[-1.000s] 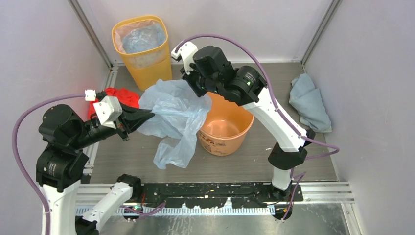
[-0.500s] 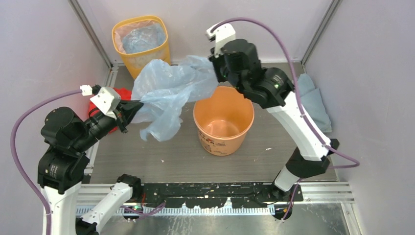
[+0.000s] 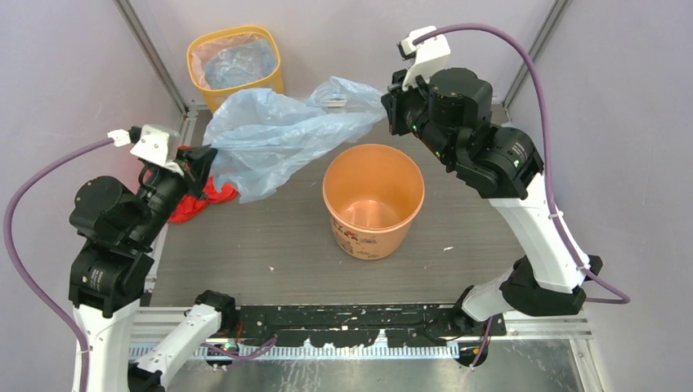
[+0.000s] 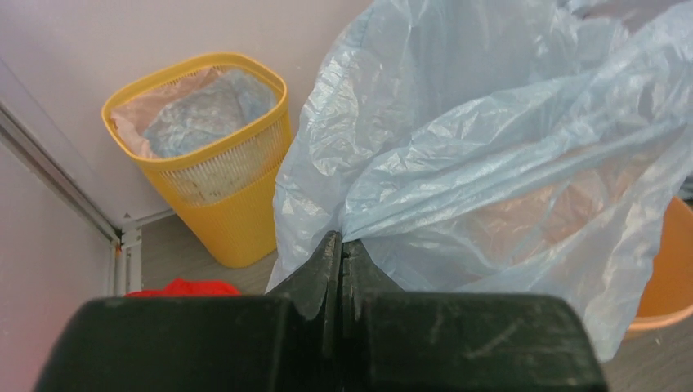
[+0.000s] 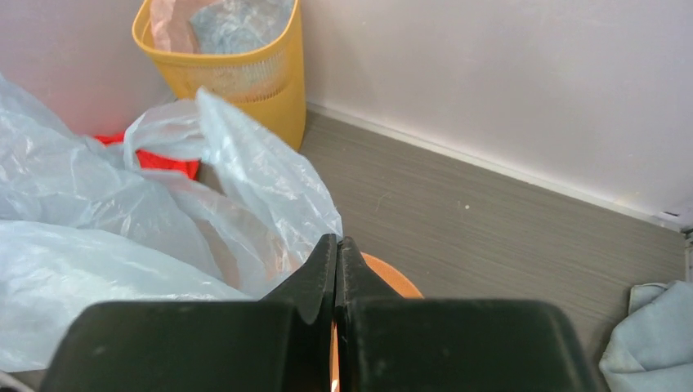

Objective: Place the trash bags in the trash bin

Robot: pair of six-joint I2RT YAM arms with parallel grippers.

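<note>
A pale blue trash bag [image 3: 278, 135] hangs in the air, stretched between my two grippers behind and to the left of the trash bin [image 3: 330, 192]. The bin is a round orange bucket standing upright mid-table, with nothing inside. My left gripper [image 3: 211, 155] is shut on the bag's left end, and the left wrist view shows the film [image 4: 490, 163] bunched at the closed tips [image 4: 342, 238]. My right gripper [image 3: 386, 106] is shut on the bag's right end, high above the bin's far rim. In the right wrist view its tips [image 5: 337, 241] pinch the bag [image 5: 98, 229] over the orange rim [image 5: 392, 282].
A taller yellow bin [image 3: 212, 96] lined with a bag stands in the back left corner. A red crumpled thing [image 3: 200, 204] lies on the table below my left gripper. A blue-grey cloth [image 5: 654, 335] lies at the right, by the wall.
My right gripper has risen and swung right and back, away from over the bin. The left gripper has moved left and back. The bag, which drooped over the bin's rim, now hangs stretched between them.
</note>
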